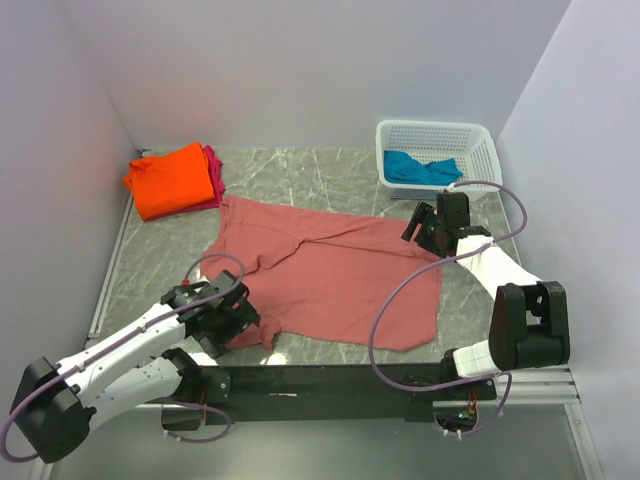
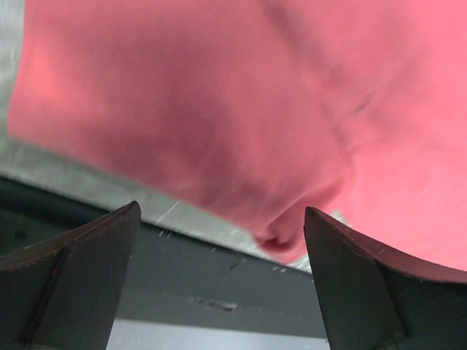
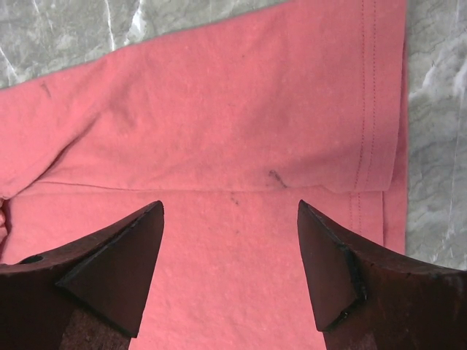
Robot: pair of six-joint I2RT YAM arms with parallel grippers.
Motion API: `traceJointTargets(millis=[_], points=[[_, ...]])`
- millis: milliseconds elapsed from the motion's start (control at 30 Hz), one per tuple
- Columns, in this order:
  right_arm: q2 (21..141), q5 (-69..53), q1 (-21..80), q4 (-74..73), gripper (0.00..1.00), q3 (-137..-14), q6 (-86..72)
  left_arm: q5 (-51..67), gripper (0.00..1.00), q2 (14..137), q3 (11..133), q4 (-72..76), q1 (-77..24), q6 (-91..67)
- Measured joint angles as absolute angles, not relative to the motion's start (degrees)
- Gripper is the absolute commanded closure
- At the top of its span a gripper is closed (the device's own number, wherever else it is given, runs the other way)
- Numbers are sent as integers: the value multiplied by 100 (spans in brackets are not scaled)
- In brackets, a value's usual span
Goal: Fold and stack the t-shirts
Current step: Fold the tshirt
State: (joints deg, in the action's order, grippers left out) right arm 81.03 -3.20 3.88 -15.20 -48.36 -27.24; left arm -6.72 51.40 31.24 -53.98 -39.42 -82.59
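Observation:
A salmon-pink t-shirt (image 1: 330, 270) lies spread over the middle of the table, partly folded. My left gripper (image 1: 232, 318) hovers at its near left corner, jaws wide apart, and its wrist view shows the pink t-shirt's hem (image 2: 281, 244) just beyond the open gripper (image 2: 222, 237). My right gripper (image 1: 428, 225) is above the shirt's far right edge. In the right wrist view, that gripper (image 3: 230, 219) is open over the pink t-shirt (image 3: 219, 131), nothing between its fingers. A folded orange t-shirt (image 1: 170, 180) sits on a magenta t-shirt (image 1: 212, 168) at the far left. A teal t-shirt (image 1: 418, 168) lies in the basket.
The white mesh basket (image 1: 438, 133) stands at the far right corner. White walls close in the left, back and right sides. A black rail (image 1: 330, 380) runs along the near table edge between the arm bases. Grey marble table (image 1: 300, 170) shows behind the pink shirt.

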Motion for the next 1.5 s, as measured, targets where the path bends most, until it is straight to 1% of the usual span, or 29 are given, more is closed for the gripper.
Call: traceJointTargets(millis=[167,267,300,367,400,500,567,600,667,700,767,800,867,900,1033,1267,1400,1500], points=[[8103,-320,388,-1476,20,-4834,-2722,-585,1,5328,3000,-5623,-4313,-8753],[8103,-327,388,-1452,20,-4829,-2722,-679,8,5365,2860,-5627,-4322,-8991],[8103,-327,388,-1452,20,-4829,-2722,-762,17,5374,2832,-5618,-4322,-9070],[8095,-331,388,-1450,20,-4821,-2722,-939,24,5415,2818,-5601,-4322,-9242],[8068,-338,388,-1428,20,-4788,-2722,-1050,35,5437,2818,-5575,-4322,-9319],[7898,-366,388,-1413,20,-4613,-2722,-1354,45,5496,2818,-5513,-4322,-9539],[7752,-375,388,-1422,20,-4471,-2724,-1461,48,5511,2770,-5380,-4322,-9585],[7684,-384,388,-1431,20,-4407,-2733,-1487,52,5522,2714,-5271,-4322,-9601],[7526,-395,388,-1452,20,-4289,-2773,-1485,58,5577,2663,-5221,-4322,-9642],[7415,-403,388,-1461,20,-4202,-2814,-1490,67,5588,2668,-5179,-4322,-9666],[7131,-445,388,-1496,20,-4003,-2934,-1498,76,5647,2674,-5181,-4322,-9697],[6980,-471,388,-1535,19,-3907,-3028,-1505,88,5684,2692,-5179,-4322,-9703],[6716,-552,392,-1651,19,-3739,-3175,-1538,97,5701,2703,-5162,-4322,-9725],[6563,-585,416,-1721,19,-3638,-3240,-1544,99,5695,2705,-5153,-4322,-9721],[5935,-646,687,-2261,19,-3225,-3601,-1551,99,5697,2724,-5151,-4322,-9686],[5148,-875,2163,-3284,20,-2528,-4698,-1643,99,5795,3059,-5347,-4322,-9535],[4899,-923,2624,-3885,21,-2246,-5216,-1691,99,5741,3164,-5393,-4322,-9515],[4748,-993,2871,-4040,22,-2196,-5505,-1691,99,5636,3164,-5419,-4322,-9511]])
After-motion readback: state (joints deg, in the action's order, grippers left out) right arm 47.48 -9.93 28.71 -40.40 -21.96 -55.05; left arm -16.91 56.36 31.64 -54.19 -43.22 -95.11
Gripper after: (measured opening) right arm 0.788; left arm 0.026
